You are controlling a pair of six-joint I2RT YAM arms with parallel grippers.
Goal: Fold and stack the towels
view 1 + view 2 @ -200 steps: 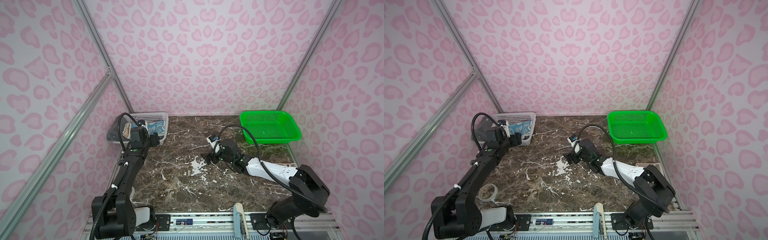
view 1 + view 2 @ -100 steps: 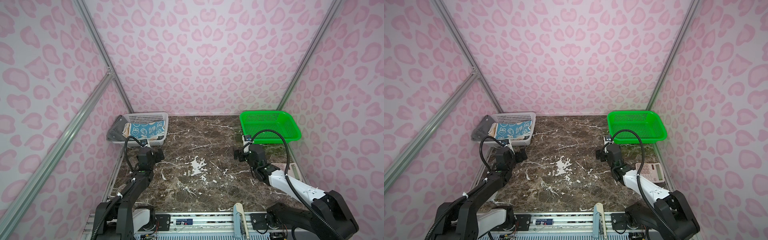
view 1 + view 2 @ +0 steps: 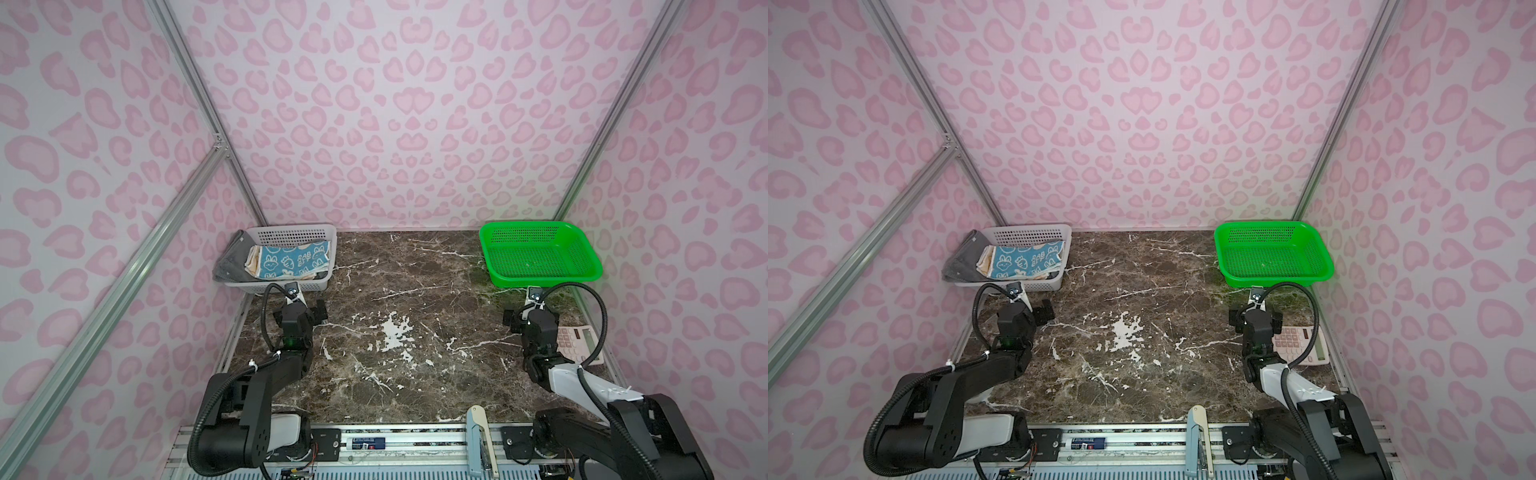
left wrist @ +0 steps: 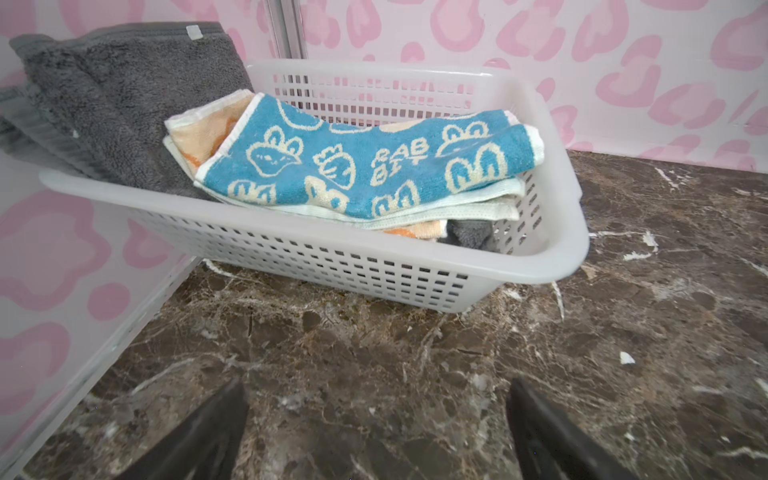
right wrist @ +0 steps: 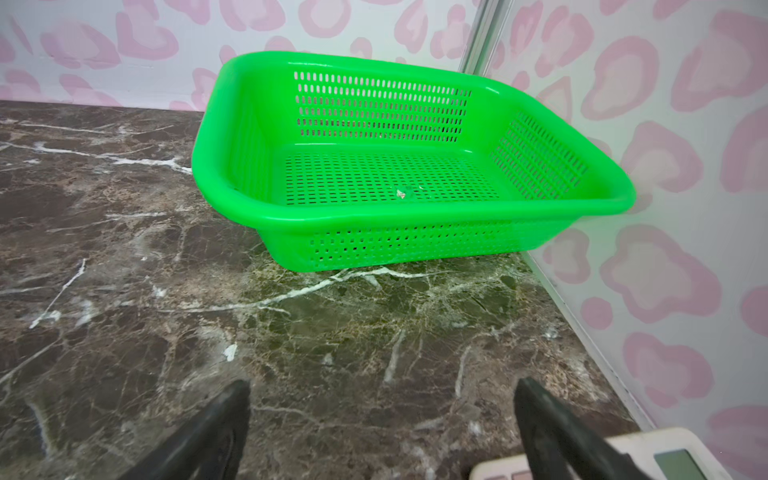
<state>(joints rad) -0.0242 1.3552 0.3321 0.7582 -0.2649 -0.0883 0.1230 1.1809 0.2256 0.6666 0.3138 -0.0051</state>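
The towels lie stacked in a white basket (image 3: 291, 232) at the back left. The blue rabbit-print towel (image 4: 365, 166) is folded on top of the orange towel (image 4: 199, 137). The dark grey towel (image 4: 116, 104) lies beneath them and hangs over the basket's end. In both top views the blue towel (image 3: 291, 259) (image 3: 1025, 259) shows plainly. My left gripper (image 4: 376, 382) (image 3: 299, 313) stands open over bare marble just in front of that basket, holding nothing. My right gripper (image 5: 383, 381) (image 3: 532, 318) is open and empty in front of the green basket (image 5: 415, 245).
The green basket (image 3: 540, 278) at the back right holds only a tiny scrap. A pale calculator (image 3: 579, 345) (image 5: 623, 461) lies beside my right gripper near the right wall. Patterned walls close in the marble table (image 3: 395, 374) on three sides.
Both arms drew back toward the front. My left gripper came away from the white basket and opened wider. My right gripper left the table's middle for the spot before the green basket.
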